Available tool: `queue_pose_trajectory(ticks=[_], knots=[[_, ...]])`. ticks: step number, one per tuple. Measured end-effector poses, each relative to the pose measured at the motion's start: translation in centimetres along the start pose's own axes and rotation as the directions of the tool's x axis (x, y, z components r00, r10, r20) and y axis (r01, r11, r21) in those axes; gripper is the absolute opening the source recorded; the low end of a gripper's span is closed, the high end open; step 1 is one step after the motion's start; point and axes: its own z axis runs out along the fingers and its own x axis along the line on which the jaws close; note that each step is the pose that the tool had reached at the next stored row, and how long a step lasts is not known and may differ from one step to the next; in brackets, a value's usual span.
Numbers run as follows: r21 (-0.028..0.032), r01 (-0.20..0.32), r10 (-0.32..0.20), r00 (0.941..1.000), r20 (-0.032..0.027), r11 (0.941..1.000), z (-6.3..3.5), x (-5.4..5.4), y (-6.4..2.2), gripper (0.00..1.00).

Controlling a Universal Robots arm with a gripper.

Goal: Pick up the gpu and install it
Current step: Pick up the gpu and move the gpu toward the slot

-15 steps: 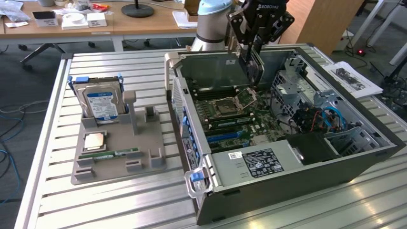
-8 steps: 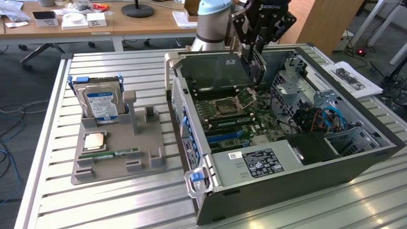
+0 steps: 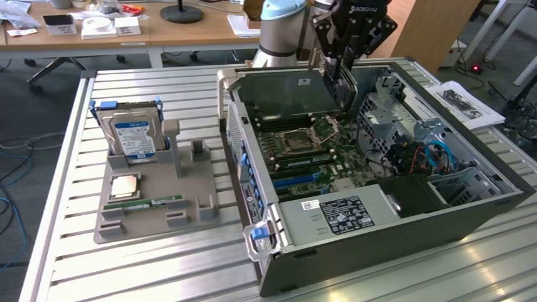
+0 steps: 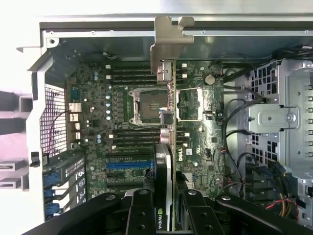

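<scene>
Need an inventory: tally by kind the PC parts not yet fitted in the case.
Hard drive: 1
CPU: 1
Memory stick: 1
GPU: 1
Total: 4

The computer case (image 3: 403, 239) lies open on top, leaving a clear way down to the motherboard (image 3: 306, 154). The gpu (image 3: 281, 94), clamped upright in the gripper (image 3: 343, 72), hangs in that opening. The drive cage (image 3: 390, 110) and loose cables (image 3: 424, 157) crowd the exterior view's right, and the case walls close in all round.
</scene>
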Motion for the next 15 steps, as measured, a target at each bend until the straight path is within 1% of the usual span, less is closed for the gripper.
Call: queue_pose_trajectory(ticks=[11,15], knots=[[0.0001,0.000,0.000,1.0000,0.0000,1.0000,0.13,-1.8,0.17,0.27],[0.0001,0.000,0.000,1.0000,0.0000,1.0000,0.14,-1.9,0.18,0.27]])
